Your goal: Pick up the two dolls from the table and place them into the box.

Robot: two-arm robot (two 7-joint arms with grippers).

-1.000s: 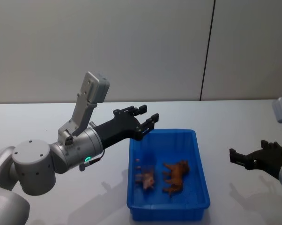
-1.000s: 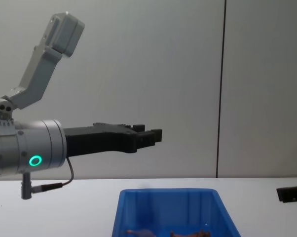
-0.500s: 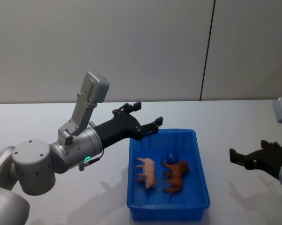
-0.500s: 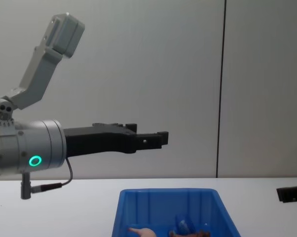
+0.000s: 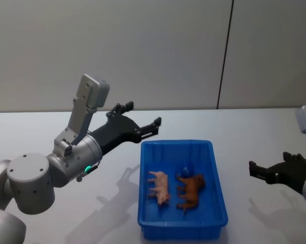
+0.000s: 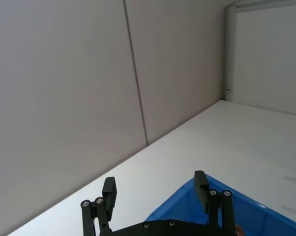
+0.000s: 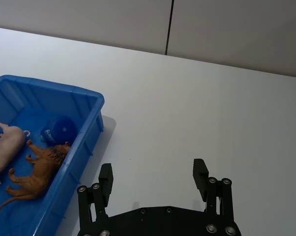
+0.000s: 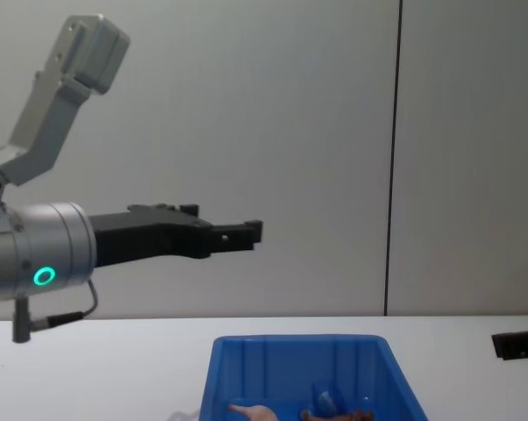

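Left gripper [image 5: 141,116] is hanging in the air with its fingers spread wide and holding nothing, up beside the far left corner of the box [image 5: 219,195] on the table [image 5: 244,132]. Right gripper [image 5: 269,169] is waiting wide open, well off to the box's right.

From the head, the pink doll [image 5: 158,185] and the brown doll [image 5: 190,190] are lying side by side in the box, next to a small blue thing [image 5: 187,170]; from the chest, they are only peeking up. A second ago the left gripper was over the box; now it is pulling back to the left.

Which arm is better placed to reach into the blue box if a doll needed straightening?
Probably the left. The open left gripper hangs raised by the far left corner of the box. The open right gripper sits well off to its right, over the table.
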